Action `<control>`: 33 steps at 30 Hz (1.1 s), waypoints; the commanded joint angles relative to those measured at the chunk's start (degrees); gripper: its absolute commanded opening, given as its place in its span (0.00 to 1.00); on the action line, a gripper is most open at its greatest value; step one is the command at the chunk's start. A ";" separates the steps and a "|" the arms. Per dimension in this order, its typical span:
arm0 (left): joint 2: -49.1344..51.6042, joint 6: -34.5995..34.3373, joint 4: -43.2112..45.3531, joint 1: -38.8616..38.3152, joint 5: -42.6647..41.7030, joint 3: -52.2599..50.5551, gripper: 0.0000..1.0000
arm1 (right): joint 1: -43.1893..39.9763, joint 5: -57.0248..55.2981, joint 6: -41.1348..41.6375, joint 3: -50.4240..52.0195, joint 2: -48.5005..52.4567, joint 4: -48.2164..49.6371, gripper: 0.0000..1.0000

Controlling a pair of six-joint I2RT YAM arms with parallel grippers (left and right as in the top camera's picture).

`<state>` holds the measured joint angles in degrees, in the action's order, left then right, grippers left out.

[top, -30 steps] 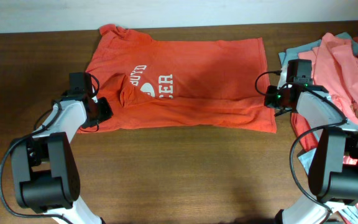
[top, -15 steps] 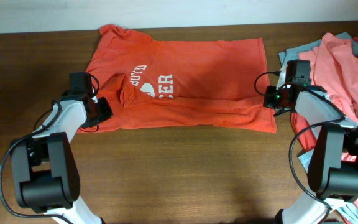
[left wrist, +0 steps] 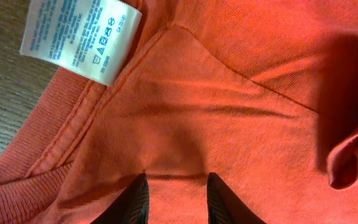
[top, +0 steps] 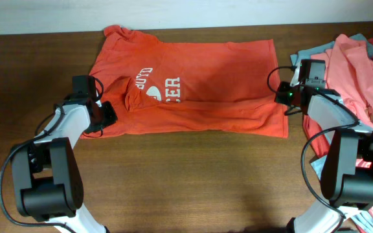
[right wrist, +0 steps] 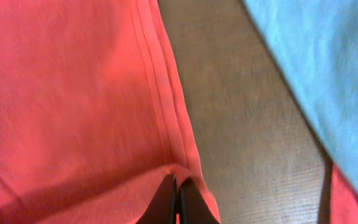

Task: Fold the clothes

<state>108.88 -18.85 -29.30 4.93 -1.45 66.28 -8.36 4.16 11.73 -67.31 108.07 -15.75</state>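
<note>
The orange-red T-shirt (top: 199, 71) with white lettering lies flat across the far half of the table, its near part folded up. My left gripper (top: 107, 115) is at its left edge by the collar. In the left wrist view its fingers (left wrist: 176, 190) are a little apart over the shirt's fabric (left wrist: 229, 124), near the white care label (left wrist: 79, 37). My right gripper (top: 281, 97) is at the shirt's right hem. In the right wrist view its fingers (right wrist: 175, 196) are shut on the hem's edge (right wrist: 73, 93).
A pile of clothes lies at the right edge: a salmon-pink shirt (top: 355, 65) over a teal-grey one (top: 316, 52), which also shows in the right wrist view (right wrist: 316, 62). Bare wooden table (top: 193, 181) lies in front of the shirt. A strip of wood (right wrist: 241, 124) separates shirt and pile.
My right gripper has moved slightly toward the far side, taking the hem with it. My left gripper has not moved.
</note>
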 commanded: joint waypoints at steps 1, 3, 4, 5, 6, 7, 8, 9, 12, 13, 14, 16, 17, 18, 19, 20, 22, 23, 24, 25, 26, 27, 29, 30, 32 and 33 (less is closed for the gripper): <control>0.74 1.14 0.09 0.09 0.42 0.13 0.31 | 0.07 0.31 5.33 0.02 0.42 2.54 0.20; 0.74 1.14 0.11 0.09 0.42 0.13 0.31 | 0.07 0.04 5.33 0.02 0.42 2.95 0.32; 0.74 1.16 0.11 0.09 0.42 0.13 0.31 | 0.04 -0.42 5.31 0.02 0.42 2.86 0.38; 0.74 1.14 0.11 0.09 0.44 0.13 0.31 | 0.04 -0.98 5.31 0.02 0.42 2.69 0.39; 0.74 1.14 0.09 0.11 0.44 0.13 0.31 | 0.04 -2.03 5.31 0.02 0.42 2.23 0.39; 0.74 1.16 0.09 0.11 0.44 0.13 0.31 | 0.04 -3.21 5.29 0.02 0.42 1.49 0.39; 0.74 1.14 0.09 0.11 0.44 0.13 0.31 | 0.04 -3.56 5.27 0.02 0.42 0.92 0.39; 0.74 1.16 0.07 0.11 0.44 0.13 0.31 | 0.04 -3.50 4.63 0.02 0.42 -0.85 0.39; 0.74 1.14 -0.33 0.11 1.79 0.13 0.31 | 0.07 -0.50 -0.44 0.02 0.42 -7.04 0.38; 0.74 1.14 -0.76 0.11 2.71 0.13 0.31 | 0.07 -0.07 -2.34 0.02 0.42 -9.49 0.38; 0.74 1.14 -1.40 0.11 3.82 0.13 0.31 | 0.07 -0.09 -3.80 0.02 0.42 -11.39 0.38; 0.74 1.14 -2.51 0.11 5.90 0.13 0.31 | 0.11 0.09 -6.86 0.02 0.42 -13.53 0.32; 0.74 1.16 -2.73 0.11 6.25 0.13 0.31 | 0.13 0.92 -9.64 0.02 0.42 -14.36 0.29; 0.74 1.16 -2.73 0.09 6.25 0.13 0.31 | 0.13 1.66 -11.10 0.02 0.42 -14.53 0.29; 0.74 1.16 -2.75 0.11 6.23 0.13 0.31 | 0.13 1.62 -11.56 0.02 0.42 -14.80 0.29; 0.74 1.16 -2.93 0.11 6.23 0.13 0.31 | 0.11 1.62 -11.58 0.02 0.48 -14.99 0.30; 0.79 1.16 -3.15 0.11 6.25 0.09 0.30 | 0.11 1.64 -11.76 0.02 1.03 -15.04 0.29; 0.79 1.16 -3.21 0.11 6.23 0.09 0.31 | 0.11 1.64 -11.80 0.02 1.53 -15.23 0.29; 0.83 1.16 -3.28 0.11 6.23 0.09 0.31 | 0.17 1.77 -11.96 0.02 2.14 -15.67 0.30; 0.83 1.16 -3.28 0.11 6.23 0.09 0.31 | 0.28 1.95 -11.98 0.02 2.73 -16.15 0.30; 0.83 1.16 -3.28 0.09 6.21 0.09 0.31 | 0.50 2.62 -12.17 0.02 3.19 -16.81 0.30; 0.83 1.16 -3.28 0.09 6.21 0.09 0.31 | 0.57 3.39 -13.14 0.02 3.61 -17.11 0.30; 0.85 1.20 -3.37 0.09 6.23 0.07 0.30 | 1.03 4.04 -13.90 0.02 4.70 -18.03 0.29; 0.90 1.64 -3.32 0.11 6.21 -0.07 0.26 | 1.18 3.52 -13.88 0.02 5.53 -18.84 0.29; 1.07 1.79 -2.95 0.11 6.23 -0.57 0.22 | 1.22 2.45 -13.88 0.02 6.29 -19.89 0.30; 1.16 1.79 -2.89 0.09 6.25 -0.92 0.20 | 1.22 1.46 -13.86 0.02 6.56 -20.96 0.30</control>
<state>108.88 -18.13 -32.34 4.93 3.95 66.26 -8.14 5.98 -1.50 -68.49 110.87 -34.22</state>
